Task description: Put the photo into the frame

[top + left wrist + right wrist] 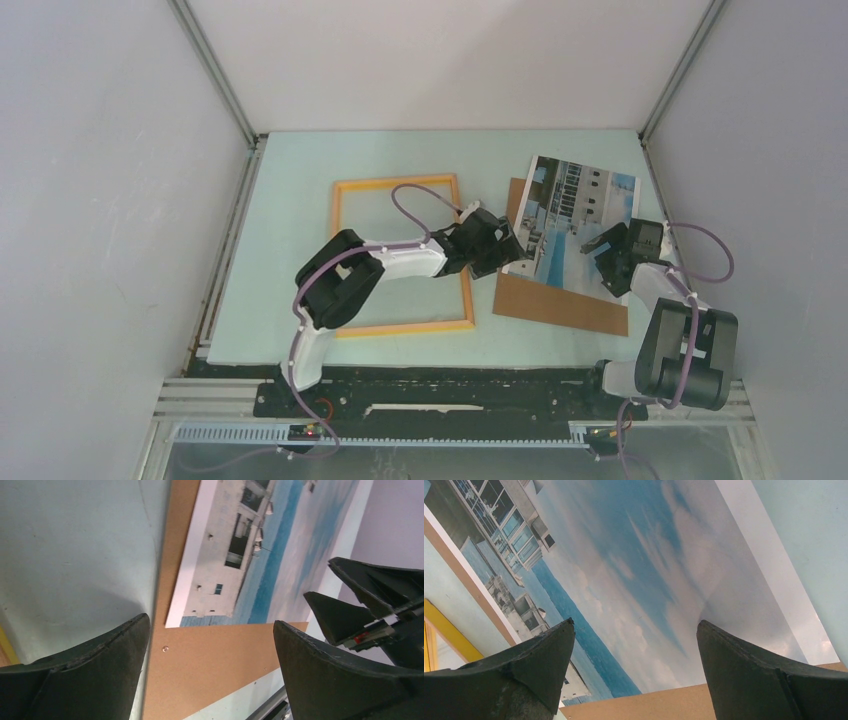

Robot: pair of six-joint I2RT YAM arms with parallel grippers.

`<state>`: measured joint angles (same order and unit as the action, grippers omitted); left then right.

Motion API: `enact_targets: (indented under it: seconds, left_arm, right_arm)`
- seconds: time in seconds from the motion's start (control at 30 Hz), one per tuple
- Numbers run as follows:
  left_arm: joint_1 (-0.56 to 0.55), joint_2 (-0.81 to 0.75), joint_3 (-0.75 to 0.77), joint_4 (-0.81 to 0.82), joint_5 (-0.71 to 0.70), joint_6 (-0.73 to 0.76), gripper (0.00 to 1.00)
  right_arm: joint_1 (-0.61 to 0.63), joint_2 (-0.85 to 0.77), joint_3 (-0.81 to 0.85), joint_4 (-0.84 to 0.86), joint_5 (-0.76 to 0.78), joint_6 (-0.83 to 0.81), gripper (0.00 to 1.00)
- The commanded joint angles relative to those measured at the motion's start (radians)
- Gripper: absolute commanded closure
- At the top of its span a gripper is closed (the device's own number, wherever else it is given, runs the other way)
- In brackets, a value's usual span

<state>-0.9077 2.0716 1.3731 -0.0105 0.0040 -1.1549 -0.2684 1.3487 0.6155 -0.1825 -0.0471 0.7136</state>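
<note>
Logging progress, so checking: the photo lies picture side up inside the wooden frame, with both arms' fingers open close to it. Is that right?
Not inside. The top external view shows the photo lying picture side up to the right of the frame, partly on the brown backing sheet. The left fingers and right fingers are indeed open close to it.

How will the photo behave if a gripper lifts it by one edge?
Likely floppy: the photo is a thin sheet, so it may sag. Probably light, and lying loose on the fibreboard backing, it may slide when pushed.
</note>
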Motion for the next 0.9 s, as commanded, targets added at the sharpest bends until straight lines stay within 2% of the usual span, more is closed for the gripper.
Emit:
enact_targets:
  seconds: [0.0, 0.2, 0.37, 0.43, 0.57, 0.7, 0.87]
  left_arm:
    - [-0.005, 0.037, 0.038, 0.0, 0.017, -0.031, 0.01]
    - [-0.006, 0.043, 0.041, 0.003, 0.019, -0.012, 0.03]
    - [-0.036, -0.021, 0.094, -0.137, -0.171, 0.154, 0.03]
    - [-0.039, -0.042, 0.111, -0.167, -0.2, 0.205, 0.02]
    - [-0.039, -0.06, 0.095, -0.146, -0.14, 0.179, 0.02]
    - [-0.04, -0.045, 0.056, -0.044, -0.041, 0.113, 0.04]
    - [-0.041, -0.035, 0.054, -0.022, -0.036, 0.109, 0.06]
  right_arm:
    - [-0.002, 0.015, 0.0, -0.03, 0.005, 0.014, 0.0]
    - [0.0, 0.013, 0.0, -0.029, 0.005, 0.015, 0.0]
    - [0.003, 0.011, 0.0, -0.028, 0.007, 0.014, 0.0]
    - [0.006, 0.011, 0.0, -0.026, 0.007, 0.012, 0.0]
    - [0.008, 0.007, 0.001, -0.025, 0.009, 0.013, 0.0]
    - [0.009, 0.004, 0.0, -0.028, 0.012, 0.009, 0.0]
    - [0.012, 0.006, 0.001, -0.028, 0.012, 0.01, 0.0]
